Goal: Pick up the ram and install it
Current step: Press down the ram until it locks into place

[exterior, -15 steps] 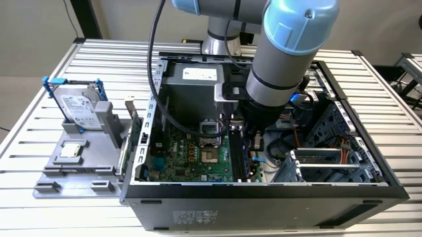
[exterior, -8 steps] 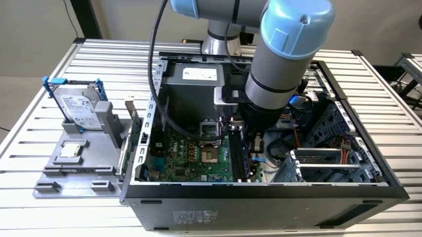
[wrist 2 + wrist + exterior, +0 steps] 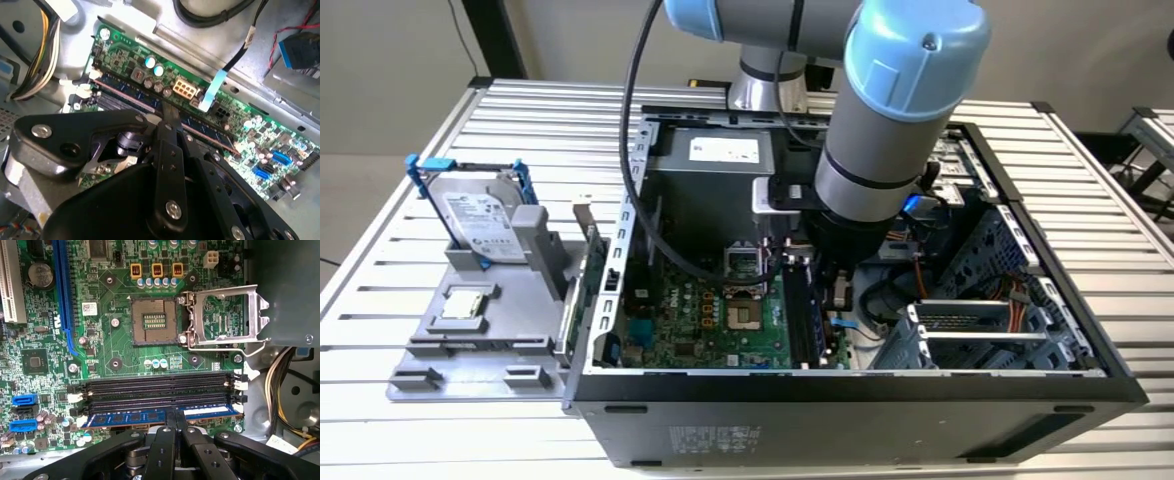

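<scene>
First wrist view: black end effector (image 3: 176,422) closed on long blue-green ram stick (image 3: 150,417), seated in motherboard slot inside open grey computer case (image 3: 854,400).

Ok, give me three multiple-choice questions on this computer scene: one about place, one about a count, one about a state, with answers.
1. Where is the ram?
A. on the grey tray
B. at a motherboard memory slot
C. on the table

2. How many memory slots beside it are empty?
A. none
B. three
C. five

3. The processor socket is:
A. empty, its cover open
B. filled and latched
C. under a cooler

Answers:
1 B: the stick lies along the slot row, the gripper on it.
2 B: three dark slots lie bare.
3 A: contacts are exposed and the metal cover is swung aside.
</scene>
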You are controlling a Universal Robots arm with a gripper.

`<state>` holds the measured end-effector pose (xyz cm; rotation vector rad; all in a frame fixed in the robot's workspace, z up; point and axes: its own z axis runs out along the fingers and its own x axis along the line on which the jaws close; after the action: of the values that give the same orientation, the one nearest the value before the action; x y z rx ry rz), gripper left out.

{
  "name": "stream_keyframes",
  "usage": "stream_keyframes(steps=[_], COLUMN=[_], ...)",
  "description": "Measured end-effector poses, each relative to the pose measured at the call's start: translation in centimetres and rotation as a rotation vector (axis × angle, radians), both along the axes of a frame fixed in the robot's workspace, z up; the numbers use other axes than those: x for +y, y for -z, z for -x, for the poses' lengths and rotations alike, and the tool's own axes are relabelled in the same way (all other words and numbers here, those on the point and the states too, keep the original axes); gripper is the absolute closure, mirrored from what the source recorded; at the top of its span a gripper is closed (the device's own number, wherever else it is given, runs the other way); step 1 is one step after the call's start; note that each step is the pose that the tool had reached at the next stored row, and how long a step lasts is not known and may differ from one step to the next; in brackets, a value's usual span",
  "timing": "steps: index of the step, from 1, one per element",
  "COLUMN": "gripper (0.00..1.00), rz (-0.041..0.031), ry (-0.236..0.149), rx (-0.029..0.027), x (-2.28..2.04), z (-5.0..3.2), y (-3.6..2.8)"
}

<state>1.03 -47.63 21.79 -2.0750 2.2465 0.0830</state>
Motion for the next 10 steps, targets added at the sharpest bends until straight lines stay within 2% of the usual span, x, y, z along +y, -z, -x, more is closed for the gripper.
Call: stream_keyframes(steps=[2,5,10], gripper=[1.00,1.00,1.00], rz=[-0.0027,0.0021,0.0044], ry=[0.000,0.000,0.000], rx=[-0.0005,0.0005,0.0007], x=[0.05,-0.01,-0.01], z=[-0.03,-0.02,-0.02], y=[-0.39,-1.41,-2.21])
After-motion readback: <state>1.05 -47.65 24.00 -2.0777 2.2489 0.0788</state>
